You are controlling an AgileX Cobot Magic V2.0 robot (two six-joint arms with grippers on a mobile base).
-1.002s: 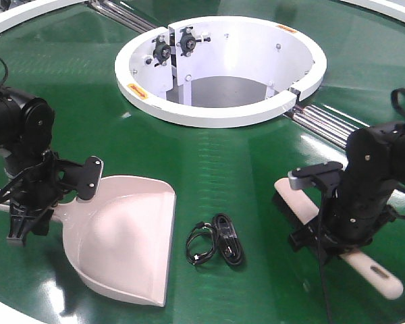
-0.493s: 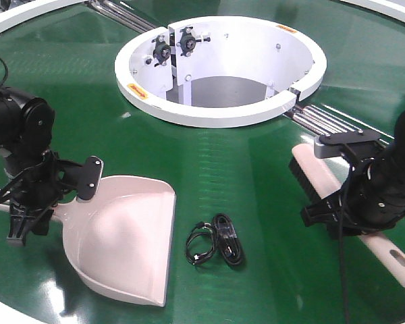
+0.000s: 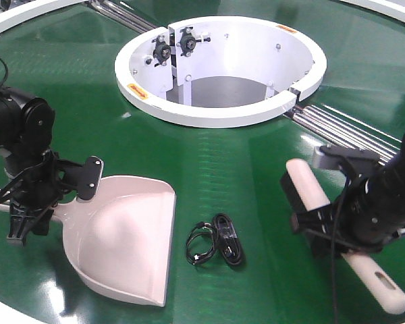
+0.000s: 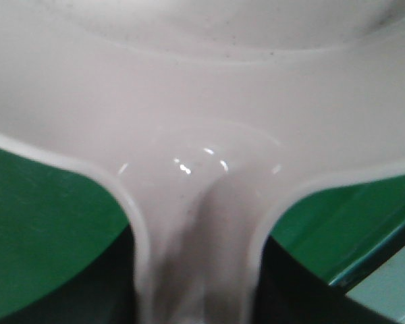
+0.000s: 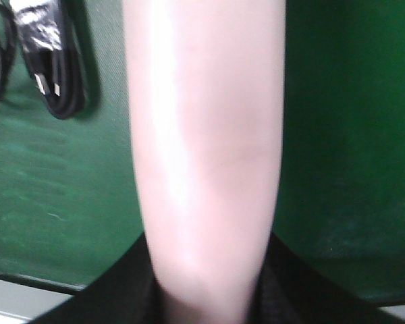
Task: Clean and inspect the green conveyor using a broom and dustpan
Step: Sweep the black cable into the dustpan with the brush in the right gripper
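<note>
Right gripper (image 3: 337,229) clamped on broom (image 3: 309,192) mid-handle, by the conveyor's (image 3: 223,155) near right edge. Left gripper (image 3: 28,209) clamped on dustpan (image 3: 125,236) handle neck, near left edge. Cable (image 3: 216,248) lies between. Both tools judged light, rigid, smooth plastic: slip-prone, best held at handles.

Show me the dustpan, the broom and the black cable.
dustpan (image 3: 121,229): front view, middle of the scoop.
broom (image 3: 308,186): front view, beige back of the brush head.
black cable (image 3: 227,244): front view, thick bundled part of the coil.
</note>
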